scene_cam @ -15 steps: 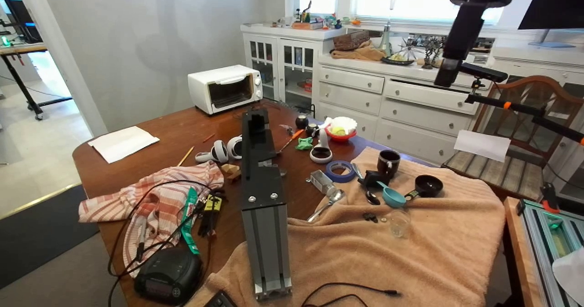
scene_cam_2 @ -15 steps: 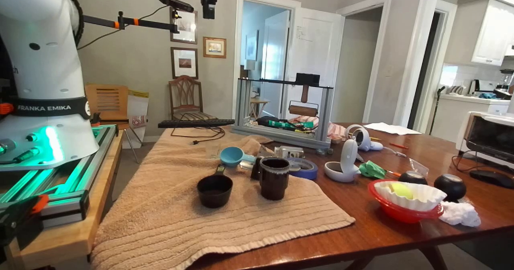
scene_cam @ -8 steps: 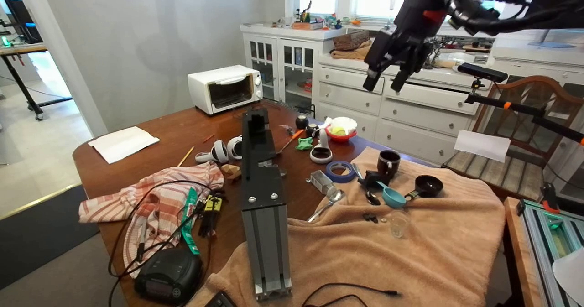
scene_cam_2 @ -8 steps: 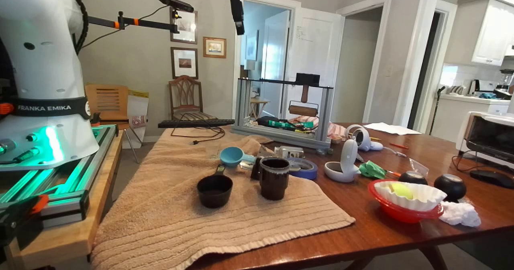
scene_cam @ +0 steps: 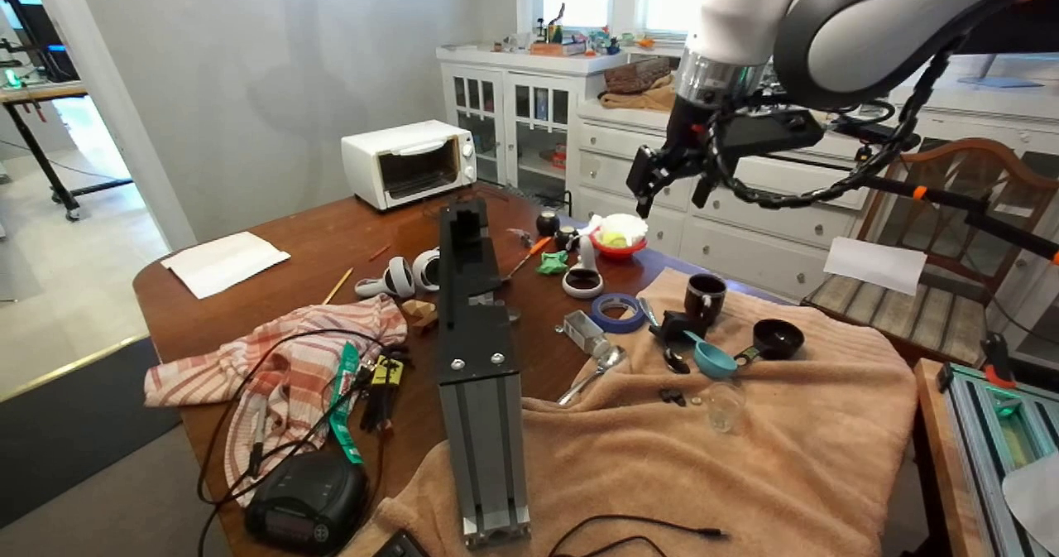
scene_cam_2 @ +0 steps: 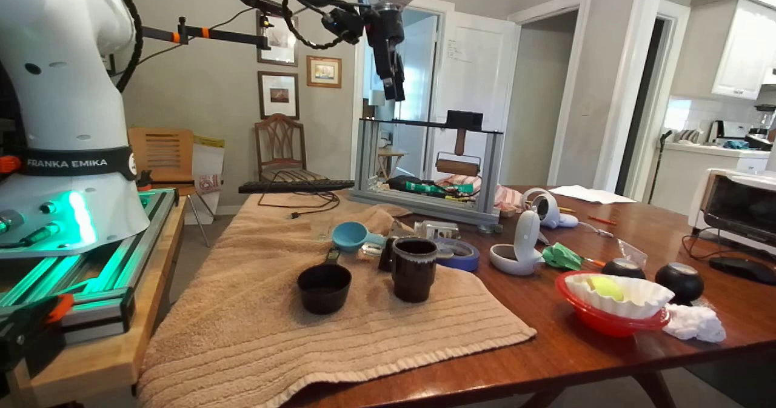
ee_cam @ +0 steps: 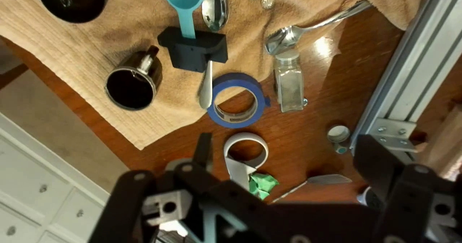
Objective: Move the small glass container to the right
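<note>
The small glass container (ee_cam: 290, 84) is a clear, square-sided jar with a pale round cap. It lies on its side on the wooden table at the towel's edge, in the middle of the wrist view. It also shows in both exterior views (scene_cam: 586, 333) (scene_cam_2: 441, 230). My gripper (ee_cam: 285, 142) is open and empty, its two fingers wide apart. In both exterior views the gripper (scene_cam: 672, 201) (scene_cam_2: 394, 93) hangs high above the table, pointing down, well apart from the jar. A clear round glass (scene_cam: 725, 408) stands on the towel.
A metal frame (scene_cam: 480, 350) with a black top stands beside the jar. A spoon (ee_cam: 283, 40) lies by its cap. Blue tape (ee_cam: 234, 79), a white controller (ee_cam: 245, 136), a dark mug (scene_cam: 695, 296) and a blue scoop (scene_cam: 713, 360) are near. A tan towel (scene_cam: 662, 474) covers part of the table.
The arm has swung in over the table and come down. The gripper has moved left and down in an exterior view, with its fingers apart. The things on the table have not moved.
</note>
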Controlling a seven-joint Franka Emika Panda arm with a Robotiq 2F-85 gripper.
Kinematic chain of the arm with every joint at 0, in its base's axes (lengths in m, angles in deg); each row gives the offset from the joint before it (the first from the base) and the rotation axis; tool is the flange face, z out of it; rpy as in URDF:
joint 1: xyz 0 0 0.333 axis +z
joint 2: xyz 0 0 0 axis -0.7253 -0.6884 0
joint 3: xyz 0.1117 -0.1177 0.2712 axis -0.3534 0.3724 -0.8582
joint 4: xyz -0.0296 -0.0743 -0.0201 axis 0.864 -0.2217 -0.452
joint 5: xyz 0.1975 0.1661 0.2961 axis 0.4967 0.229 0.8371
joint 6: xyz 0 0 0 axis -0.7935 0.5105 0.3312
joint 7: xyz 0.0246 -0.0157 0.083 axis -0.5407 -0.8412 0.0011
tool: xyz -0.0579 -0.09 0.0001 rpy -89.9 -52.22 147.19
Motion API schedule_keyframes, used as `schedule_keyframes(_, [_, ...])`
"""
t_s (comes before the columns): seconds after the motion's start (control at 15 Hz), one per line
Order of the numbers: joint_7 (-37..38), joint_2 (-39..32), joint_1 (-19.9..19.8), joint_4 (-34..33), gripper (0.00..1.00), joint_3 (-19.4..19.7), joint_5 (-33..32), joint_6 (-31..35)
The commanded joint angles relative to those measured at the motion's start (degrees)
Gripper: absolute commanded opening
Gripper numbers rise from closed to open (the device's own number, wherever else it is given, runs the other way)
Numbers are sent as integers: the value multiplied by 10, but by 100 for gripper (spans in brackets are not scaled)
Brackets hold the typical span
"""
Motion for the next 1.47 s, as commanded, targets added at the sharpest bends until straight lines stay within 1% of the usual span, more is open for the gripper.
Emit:
schedule_keyframes(0.0, [104, -113, 30, -48, 100, 8, -9, -6])
schedule_keyframes(0.07, [106, -141, 42, -58, 100, 17, 2, -10])
schedule_keyframes(0.13, [90, -167, 53, -69, 100, 28, 32, -21])
schedule_keyframes(0.2, [82, -105, 59, -30, 100, 38, 5, -3])
schedule_keyframes(0.4, [80, -161, 75, -53, 100, 53, 25, -3])
schedule_keyframes(0.6, [80, -166, 76, -62, 100, 55, 28, -4])
schedule_keyframes(0.67, [51, -192, 74, -88, 100, 62, 20, -34])
schedule_keyframes(0.73, [13, -213, 74, -105, 100, 68, 37, -52])
schedule_keyframes(0.87, [-69, -251, 73, -134, 100, 81, 46, -67])
schedule_keyframes(1.0, [-156, -288, 69, -164, 100, 90, 74, -73])
schedule_keyframes(1.07, [-187, -308, 71, -180, 100, 94, 84, -76])
schedule_keyframes(1.2, [-223, -341, 73, -204, 100, 98, 119, -76])
schedule_keyframes(1.4, [-237, -381, 79, -228, 100, 98, 158, -75])
